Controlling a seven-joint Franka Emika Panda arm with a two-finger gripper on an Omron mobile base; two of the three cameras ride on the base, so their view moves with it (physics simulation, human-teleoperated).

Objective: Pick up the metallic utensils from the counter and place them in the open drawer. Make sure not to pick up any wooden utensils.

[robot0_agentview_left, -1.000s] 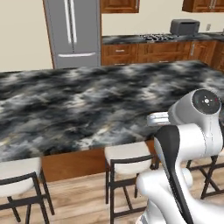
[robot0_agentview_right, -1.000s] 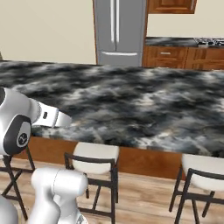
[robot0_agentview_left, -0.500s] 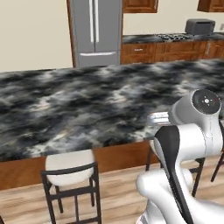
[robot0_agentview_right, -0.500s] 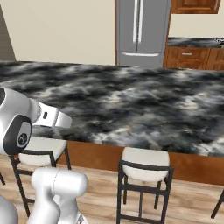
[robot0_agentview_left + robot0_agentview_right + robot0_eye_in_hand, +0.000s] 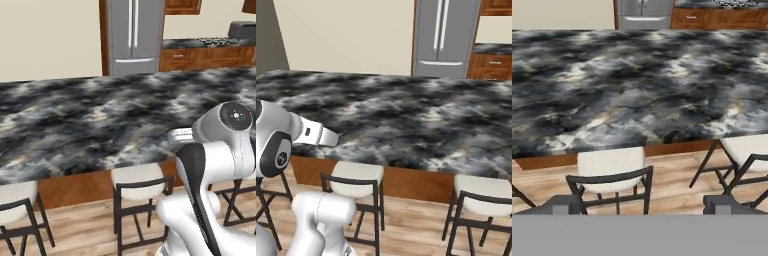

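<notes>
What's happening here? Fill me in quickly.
A white robot arm on a mobile base faces the long side of the marbled counter, with stools tucked under its edge. Its end effector is open and holds nothing, pointing out over the counter's near edge. No utensils and no drawer can be made out on the stretch of counter in view, so nothing has been picked up yet. A steel fridge and wooden cabinets stand beyond the counter.

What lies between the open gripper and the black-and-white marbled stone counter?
In the hand view, a cream-seated dark-framed stool stands between the gripper and the marbled stone counter; no utensils are visible.
</notes>
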